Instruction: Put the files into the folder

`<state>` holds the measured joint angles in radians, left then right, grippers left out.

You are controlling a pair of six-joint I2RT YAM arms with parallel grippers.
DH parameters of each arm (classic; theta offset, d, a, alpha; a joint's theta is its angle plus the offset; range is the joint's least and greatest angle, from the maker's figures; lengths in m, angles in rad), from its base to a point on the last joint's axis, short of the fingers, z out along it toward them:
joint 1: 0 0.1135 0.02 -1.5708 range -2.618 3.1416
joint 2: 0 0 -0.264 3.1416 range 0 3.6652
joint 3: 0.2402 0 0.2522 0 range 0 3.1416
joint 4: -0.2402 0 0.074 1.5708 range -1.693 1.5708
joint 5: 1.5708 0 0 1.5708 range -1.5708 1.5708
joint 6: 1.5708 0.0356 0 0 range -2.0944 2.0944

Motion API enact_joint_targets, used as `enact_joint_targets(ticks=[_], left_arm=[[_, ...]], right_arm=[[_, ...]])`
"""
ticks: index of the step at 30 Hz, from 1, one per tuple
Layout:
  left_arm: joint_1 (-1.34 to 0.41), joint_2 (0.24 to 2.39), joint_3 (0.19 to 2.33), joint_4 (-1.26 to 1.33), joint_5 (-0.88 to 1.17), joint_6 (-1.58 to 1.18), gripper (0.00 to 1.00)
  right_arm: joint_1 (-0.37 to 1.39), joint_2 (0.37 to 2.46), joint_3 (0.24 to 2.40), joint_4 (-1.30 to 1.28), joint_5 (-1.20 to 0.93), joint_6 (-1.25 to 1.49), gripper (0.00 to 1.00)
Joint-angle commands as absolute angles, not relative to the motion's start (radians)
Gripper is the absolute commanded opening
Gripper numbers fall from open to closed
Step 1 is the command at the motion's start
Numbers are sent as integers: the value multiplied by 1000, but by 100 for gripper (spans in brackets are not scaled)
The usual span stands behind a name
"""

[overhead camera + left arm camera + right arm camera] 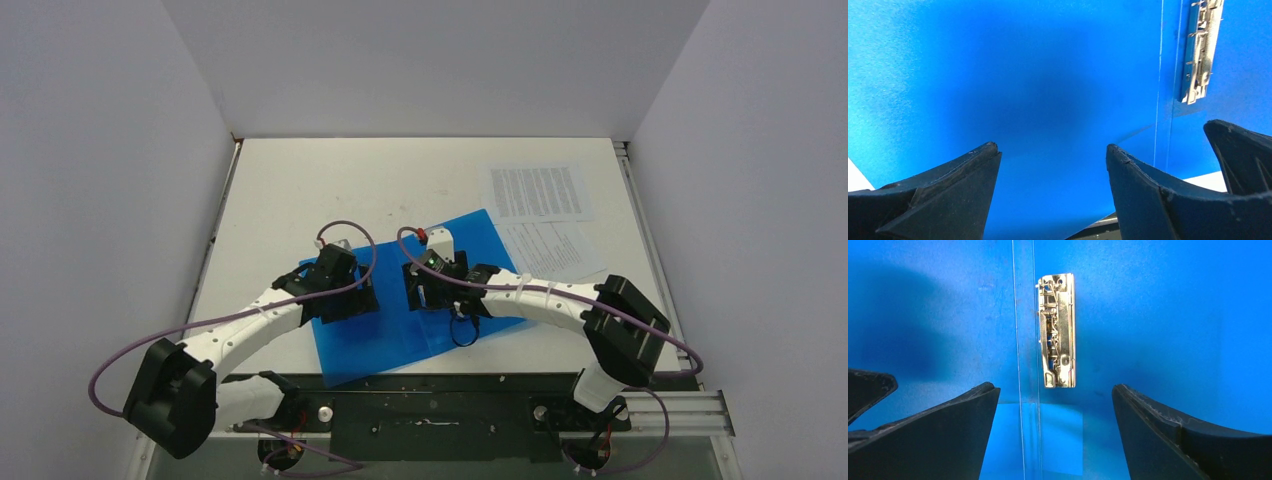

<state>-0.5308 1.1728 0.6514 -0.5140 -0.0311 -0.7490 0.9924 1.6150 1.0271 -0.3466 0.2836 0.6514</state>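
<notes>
The blue folder (400,338) lies open and flat on the white table, tilted, with its near corner at the table's front edge. Its metal clip (1057,330) sits beside the spine crease and also shows in the left wrist view (1200,50). My left gripper (345,300) hovers open over the left leaf (1048,90), nothing between its fingers (1052,146). My right gripper (425,285) is open just above the spine, the clip just ahead of its fingertips (1054,387). Two white printed files (538,192) (552,248) lie at the back right, beside the folder.
Grey walls enclose the table (300,180) on three sides. A black mounting plate (430,400) runs along the near edge, with a metal rail (680,410) at its right. The right gripper's finger (1243,155) shows at the right of the left wrist view.
</notes>
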Motion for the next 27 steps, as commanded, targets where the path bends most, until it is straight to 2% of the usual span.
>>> enact_joint_targets(ticks=[1,5,12,18,27], left_arm=[[-580,1207,689,-464,-116,-765,75],[-614,1240,680,-457,-144,-773,74],[-638,1262,652,-461,-178,-776,74],[-652,1229,657,-508,-207,-777,79],[-662,1110,659,-615,-252,-786,85]], right_arm=[[1006,1608,1028,-333,262,626,83],[1011,1637,1046,-331,262,616,73],[1011,1692,1077,-330,257,609,49],[1015,1708,1084,-328,247,609,39],[1019,1691,1090,-339,253,611,32]])
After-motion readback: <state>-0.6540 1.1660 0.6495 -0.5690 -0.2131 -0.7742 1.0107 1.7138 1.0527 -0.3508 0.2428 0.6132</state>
